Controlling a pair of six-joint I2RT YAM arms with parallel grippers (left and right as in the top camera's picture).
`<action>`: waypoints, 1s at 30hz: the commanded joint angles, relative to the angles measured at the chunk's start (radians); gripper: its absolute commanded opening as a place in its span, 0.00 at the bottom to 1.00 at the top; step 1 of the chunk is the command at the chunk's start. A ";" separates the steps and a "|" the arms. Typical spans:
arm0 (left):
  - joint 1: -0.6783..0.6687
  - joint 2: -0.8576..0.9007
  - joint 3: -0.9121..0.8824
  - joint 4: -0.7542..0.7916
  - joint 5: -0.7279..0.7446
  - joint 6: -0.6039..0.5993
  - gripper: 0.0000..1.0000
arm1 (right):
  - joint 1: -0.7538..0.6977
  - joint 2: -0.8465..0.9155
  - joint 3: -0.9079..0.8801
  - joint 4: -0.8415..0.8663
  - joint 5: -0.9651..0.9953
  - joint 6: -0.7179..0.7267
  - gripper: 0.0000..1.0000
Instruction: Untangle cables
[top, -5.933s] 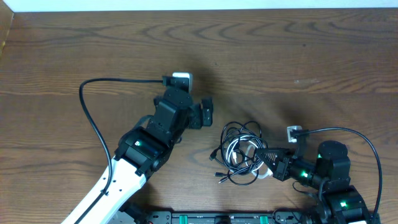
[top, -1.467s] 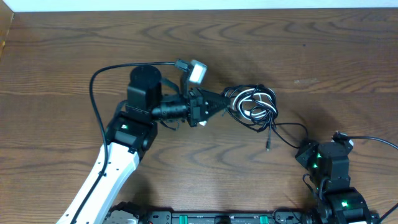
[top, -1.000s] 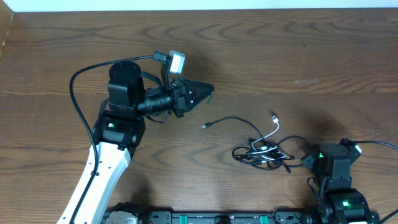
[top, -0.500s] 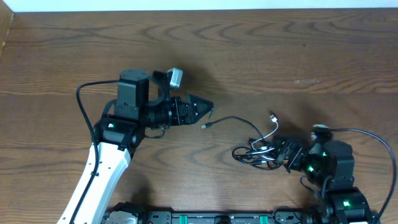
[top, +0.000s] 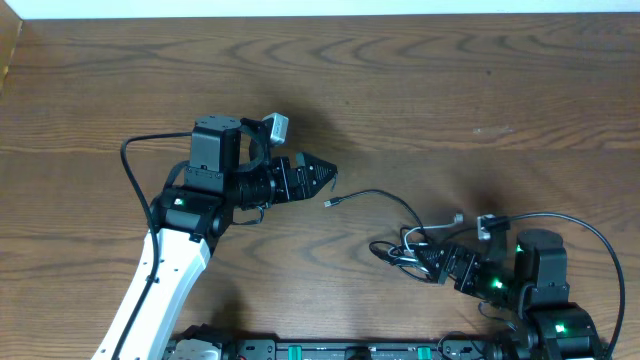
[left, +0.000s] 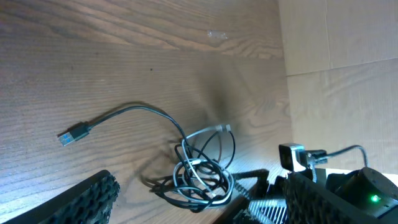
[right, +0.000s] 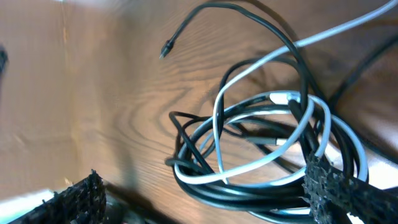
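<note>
The cables (top: 408, 250) lie as a tangled bundle of black and white loops on the wooden table, right of centre. One black strand runs up and left to a small plug (top: 333, 202). My right gripper (top: 432, 262) reaches in from the right, open. In the right wrist view the bundle (right: 261, 155) lies between its wide-apart fingers (right: 339, 193), with the right finger over the loops. My left gripper (top: 326, 173) hovers open just above and left of the plug. In the left wrist view the bundle (left: 202, 174) and the plug (left: 73, 134) lie ahead of its open fingers (left: 87, 199).
The brown wooden table (top: 480, 90) fills the view, with a pale strip along its far edge. The left arm's own thick black cable (top: 130, 170) loops out to the left. The right arm's base (top: 545, 300) stands near the front edge.
Both grippers have opened. The bundle dropped from the left gripper onto the table. The right gripper has moved left up to the bundle, and the white plug end has shifted down and right.
</note>
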 joint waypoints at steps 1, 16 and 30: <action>0.000 -0.011 0.009 -0.003 -0.019 0.013 0.85 | -0.008 -0.004 0.017 -0.031 -0.002 0.294 0.99; 0.000 -0.011 0.009 -0.006 -0.036 0.013 0.86 | -0.006 -0.004 -0.008 -0.314 0.080 0.666 0.68; 0.000 -0.011 0.009 -0.006 -0.037 0.014 0.86 | -0.005 -0.004 -0.079 0.970 -0.038 0.368 0.01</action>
